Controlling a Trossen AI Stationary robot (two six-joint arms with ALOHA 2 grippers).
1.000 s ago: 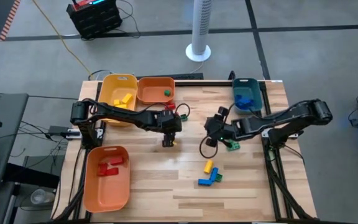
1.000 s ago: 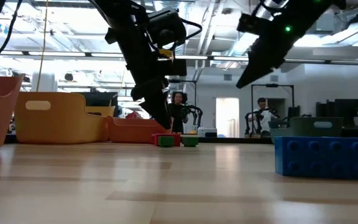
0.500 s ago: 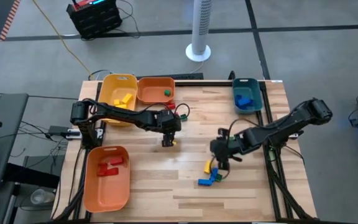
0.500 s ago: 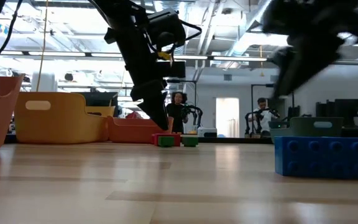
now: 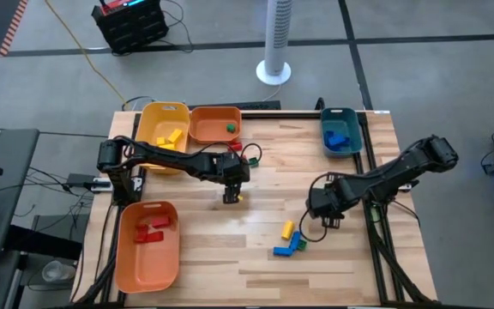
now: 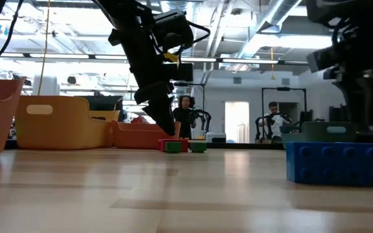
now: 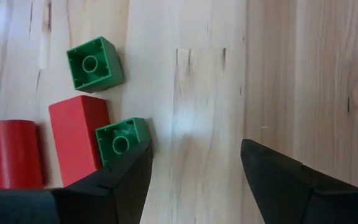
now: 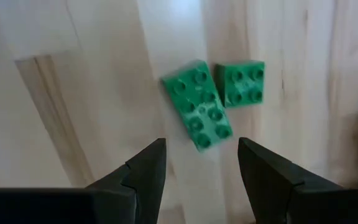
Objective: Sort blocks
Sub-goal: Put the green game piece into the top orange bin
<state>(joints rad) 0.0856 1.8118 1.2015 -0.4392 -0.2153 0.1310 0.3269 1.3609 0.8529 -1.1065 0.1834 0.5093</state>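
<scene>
High view: blocks already lie in the yellow bin (image 5: 163,129), orange bins (image 5: 148,246) and teal bin (image 5: 341,133); a loose yellow-blue cluster (image 5: 290,240) remains on the table (image 5: 256,257). Left wrist view: left gripper (image 7: 194,165) open, empty, beside red and green blocks (image 7: 95,63). Right wrist view: right gripper (image 8: 201,162) open above two green blocks (image 8: 197,104), so sorting looks roughly half done.

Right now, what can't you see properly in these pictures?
- Two green blocks: hidden under the right pincer in the high view.
- Block in the orange bin: a tiny green dot, shape unclear.
- Red block: partly covered by the gripper in the left wrist view.
- Green block: the low view's right edge crops it.
</scene>
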